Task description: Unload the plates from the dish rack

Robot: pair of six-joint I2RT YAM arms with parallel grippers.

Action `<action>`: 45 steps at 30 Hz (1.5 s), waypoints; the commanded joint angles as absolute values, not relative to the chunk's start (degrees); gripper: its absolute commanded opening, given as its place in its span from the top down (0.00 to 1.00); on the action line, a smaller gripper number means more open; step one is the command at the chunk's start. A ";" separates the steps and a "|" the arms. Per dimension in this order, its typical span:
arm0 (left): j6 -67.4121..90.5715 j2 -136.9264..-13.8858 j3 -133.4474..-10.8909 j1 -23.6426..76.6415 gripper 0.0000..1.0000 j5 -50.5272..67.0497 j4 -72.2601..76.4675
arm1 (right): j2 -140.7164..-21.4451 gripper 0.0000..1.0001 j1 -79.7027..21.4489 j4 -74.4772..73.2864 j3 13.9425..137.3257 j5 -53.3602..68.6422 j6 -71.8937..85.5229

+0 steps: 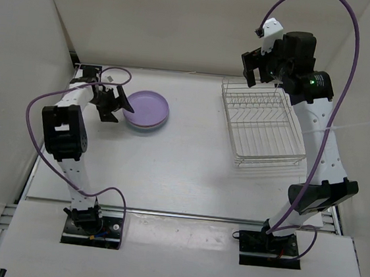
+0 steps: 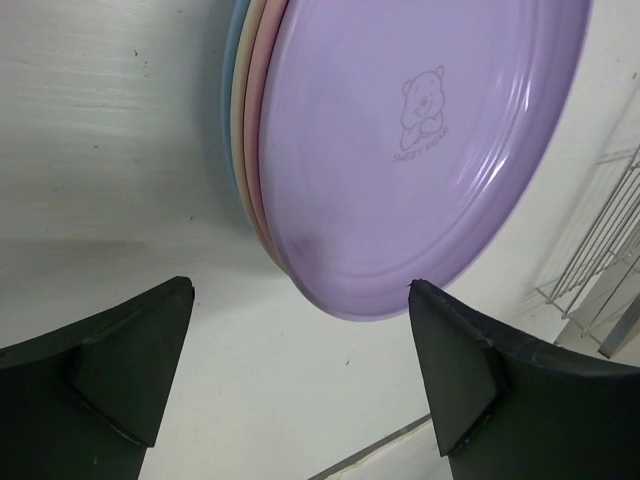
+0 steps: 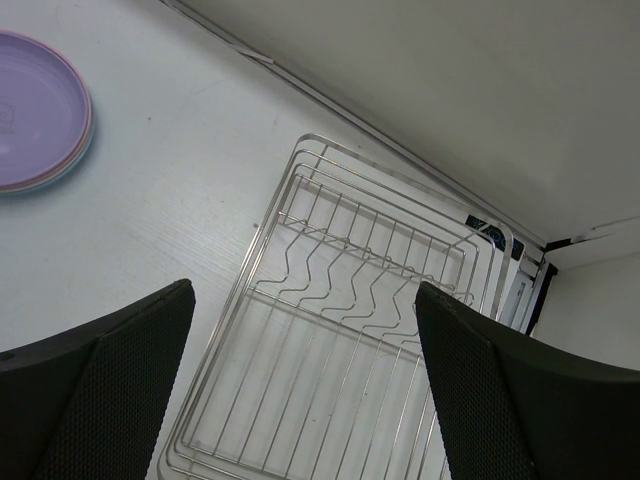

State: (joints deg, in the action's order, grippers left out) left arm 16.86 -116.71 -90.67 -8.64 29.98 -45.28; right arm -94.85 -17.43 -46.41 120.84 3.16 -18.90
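Observation:
The plates lie in one stack (image 1: pixel 147 110) on the table at the left, the purple plate (image 2: pixel 420 140) on top, with pink, cream and light blue rims under it (image 2: pixel 243 120). The stack also shows in the right wrist view (image 3: pixel 40 110). The silver wire dish rack (image 1: pixel 263 123) stands at the right and holds no plates; it fills the right wrist view (image 3: pixel 350 350). My left gripper (image 1: pixel 117 103) is open just left of the stack, its fingers apart (image 2: pixel 300 380). My right gripper (image 1: pixel 257 68) is open, raised above the rack's far end (image 3: pixel 300 390).
White walls enclose the table on the left, back and right. The rack's corner shows at the right edge of the left wrist view (image 2: pixel 600 270). A purple cable (image 1: pixel 335 95) loops over the right arm.

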 commanded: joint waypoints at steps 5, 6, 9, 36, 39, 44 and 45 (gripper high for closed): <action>11.35 -109.52 -94.56 -10.63 0.00 30.59 -49.39 | -92.90 0.00 -16.45 -44.65 119.97 0.62 -16.45; 10.47 -109.51 -95.53 -10.63 0.00 28.67 -51.22 | -92.90 0.00 -15.48 -44.13 119.45 -0.52 -14.96; 8.00 -108.29 -99.65 -12.55 0.00 25.94 -54.13 | -93.43 0.00 -8.89 -43.42 119.44 -2.10 -7.75; -6.59 -95.72 -109.09 -27.07 0.00 21.27 -72.25 | -85.25 0.00 14.41 -55.72 106.96 -5.27 -13.01; -6.59 -94.14 -107.23 -27.07 0.00 19.86 -70.84 | -84.11 0.00 15.56 -55.72 107.48 -3.70 -12.48; -6.07 -94.13 -107.75 -27.07 0.00 18.72 -70.31 | -83.06 0.00 16.08 -56.34 107.49 -2.55 -12.48; -6.06 -94.13 -108.28 -27.07 0.00 18.72 -70.31 | -82.53 0.00 16.08 -56.34 107.49 -2.55 -12.48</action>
